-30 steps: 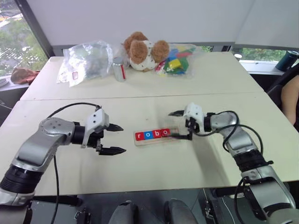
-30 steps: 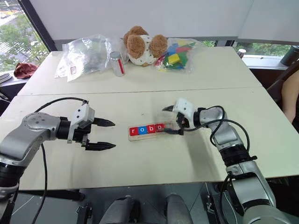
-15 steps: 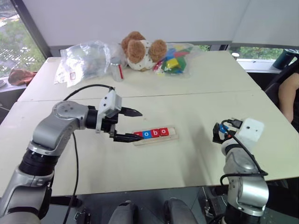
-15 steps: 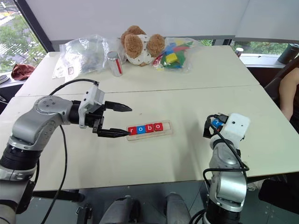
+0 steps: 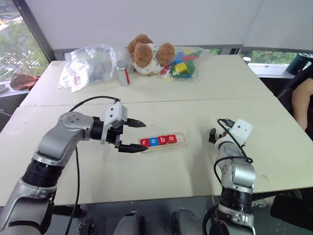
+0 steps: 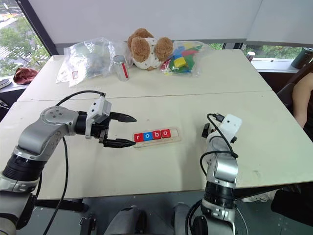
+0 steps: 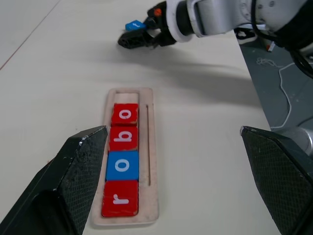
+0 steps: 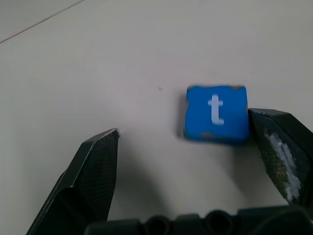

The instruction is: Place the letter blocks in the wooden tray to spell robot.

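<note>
The tray (image 5: pixel 164 142) lies mid-bench holding four blocks (image 7: pixel 122 165) spelling r, o, b, o, with its last slot bare; the left gripper (image 5: pixel 135 136) hangs at the tray's r end, jaws wide open, holding nothing; the right gripper (image 8: pixel 186 161), nearer the bench's right edge, has jaws wide open around the blue t block (image 8: pixel 216 113), which lies flat against one finger (image 8: pixel 279 147).

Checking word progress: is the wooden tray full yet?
Not full. The wooden tray holds r, o, b, o; its end slot is empty. The t block lies on the table.
</note>
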